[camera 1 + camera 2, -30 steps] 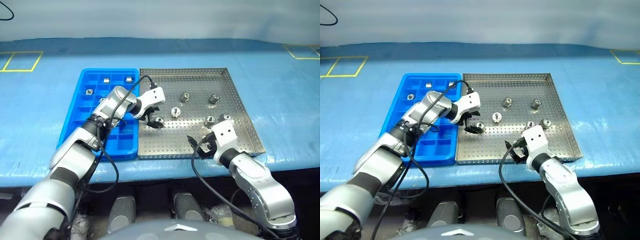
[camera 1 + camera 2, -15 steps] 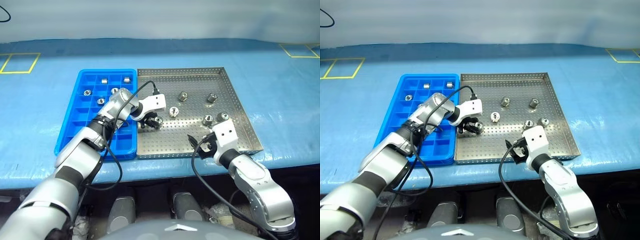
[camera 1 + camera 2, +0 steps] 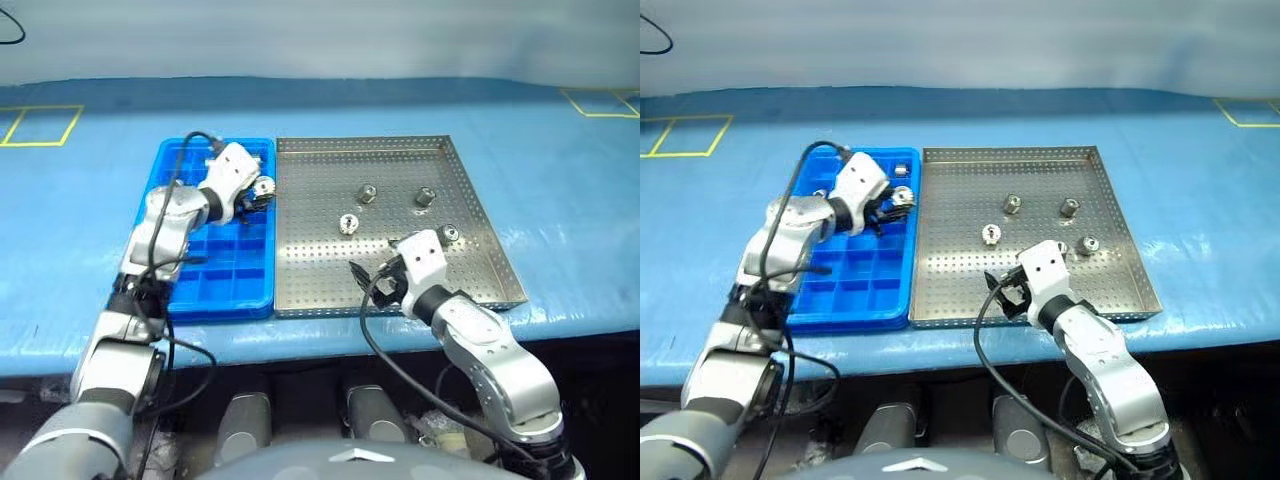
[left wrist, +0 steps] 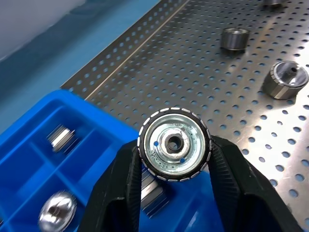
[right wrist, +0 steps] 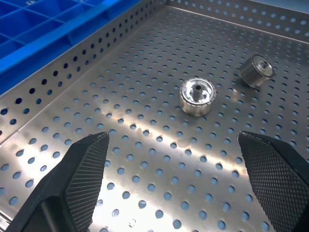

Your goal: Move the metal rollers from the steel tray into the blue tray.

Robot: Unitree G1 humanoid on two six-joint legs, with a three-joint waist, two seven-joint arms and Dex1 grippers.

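Gripping roller [image 4: 174,144] w/ L tool [image 4: 175,166] over blue tray [image 3: 190,290]; R tool [image 5: 175,186] wide open, empty, over steel tray [image 3: 330,280].

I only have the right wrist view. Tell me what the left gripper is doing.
Observer: The left gripper has its jaws shut on a metal roller, hole facing the wrist camera.
Operator: Give me its position against the trays.
Observer: It hangs over the blue tray, by the far end of the edge that meets the steel tray. The roller is not yet released.
Operator: Count what remains in the steel tray.
Observer: Four loose rollers are plain to see from the head, two more than your view shows. The right gripper may hide another.
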